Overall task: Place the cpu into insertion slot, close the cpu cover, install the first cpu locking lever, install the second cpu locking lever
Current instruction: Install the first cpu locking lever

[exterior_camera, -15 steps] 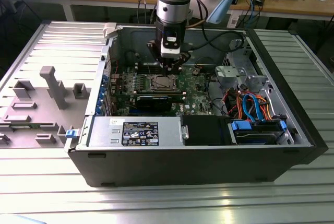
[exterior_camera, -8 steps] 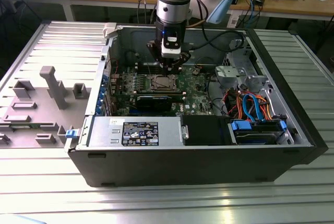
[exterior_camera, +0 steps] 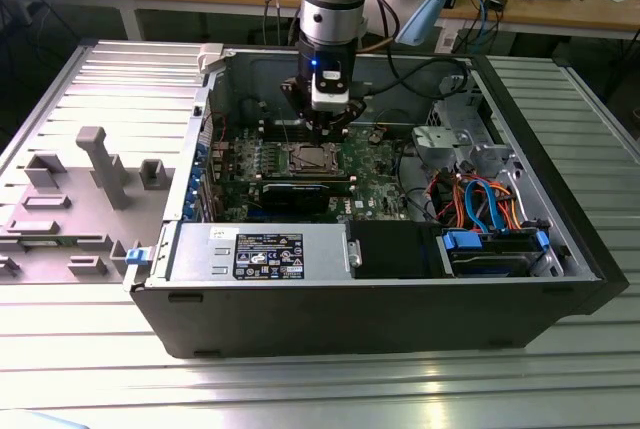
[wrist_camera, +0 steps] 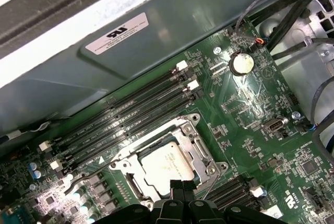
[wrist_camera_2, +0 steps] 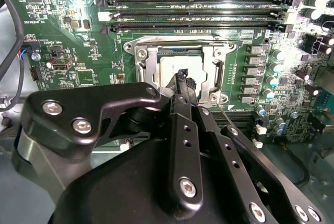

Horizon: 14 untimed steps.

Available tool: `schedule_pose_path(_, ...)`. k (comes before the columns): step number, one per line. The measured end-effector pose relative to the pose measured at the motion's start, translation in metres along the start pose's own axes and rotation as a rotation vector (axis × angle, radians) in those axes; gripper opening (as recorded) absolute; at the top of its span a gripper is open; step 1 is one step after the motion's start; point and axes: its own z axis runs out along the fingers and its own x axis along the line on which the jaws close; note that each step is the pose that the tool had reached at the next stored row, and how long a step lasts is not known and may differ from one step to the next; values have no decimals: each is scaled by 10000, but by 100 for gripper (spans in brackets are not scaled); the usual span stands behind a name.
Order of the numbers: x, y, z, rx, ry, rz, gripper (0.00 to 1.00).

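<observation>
Ribbed metal table (exterior_camera: 80,369) carries an open case (exterior_camera: 350,321). Inside it the gripper (wrist_camera: 179,186) hangs, tips pressed together and empty, at the edge of the cpu (wrist_camera: 168,165). The cpu sits in the slot (wrist_camera: 194,118) with the cover (wrist_camera: 199,148) flat around it.

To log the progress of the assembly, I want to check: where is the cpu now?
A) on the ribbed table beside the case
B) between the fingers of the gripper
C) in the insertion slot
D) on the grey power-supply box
C: in both wrist views the cpu lies flat, silvery face up, inside the metal frame of the insertion slot.
</observation>
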Motion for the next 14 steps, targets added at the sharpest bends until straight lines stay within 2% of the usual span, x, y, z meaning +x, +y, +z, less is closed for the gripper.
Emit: schedule_pose_path(14, 0, 0, 0, -2, -13, -391, 11)
